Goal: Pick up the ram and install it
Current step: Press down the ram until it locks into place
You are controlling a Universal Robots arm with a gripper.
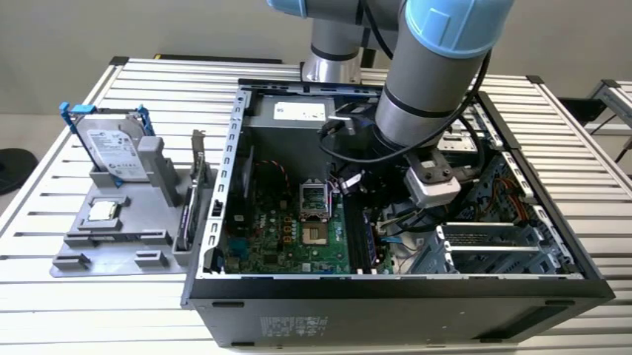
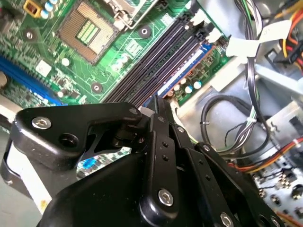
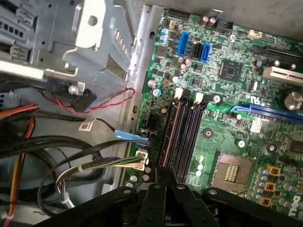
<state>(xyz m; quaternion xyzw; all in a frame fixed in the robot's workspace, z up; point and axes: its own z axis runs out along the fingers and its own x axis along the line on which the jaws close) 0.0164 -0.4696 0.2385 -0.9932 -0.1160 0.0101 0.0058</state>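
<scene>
Open computer case (image 1: 227, 222) lying on the slatted table (image 1: 59, 318), filling its middle and the exterior view's right side; arm (image 1: 434, 81) reaching down into the case from the far edge; grey parts holder (image 1: 118, 244) near the table edge on the exterior view's left, carrying a silver hard drive (image 1: 109, 151) with blue rails. Jaws clenched, fingertips (image 2: 158, 101) drawn together just over the black memory slots (image 3: 182, 132) beside the processor socket (image 3: 232, 172); cannot tell whether anything is pinched between them. Ram (image 1: 371, 240) apparently the dark narrow strip standing on edge along the slot bank on the green motherboard (image 1: 286, 244), directly under the wrist; seated or not, cannot tell.
</scene>
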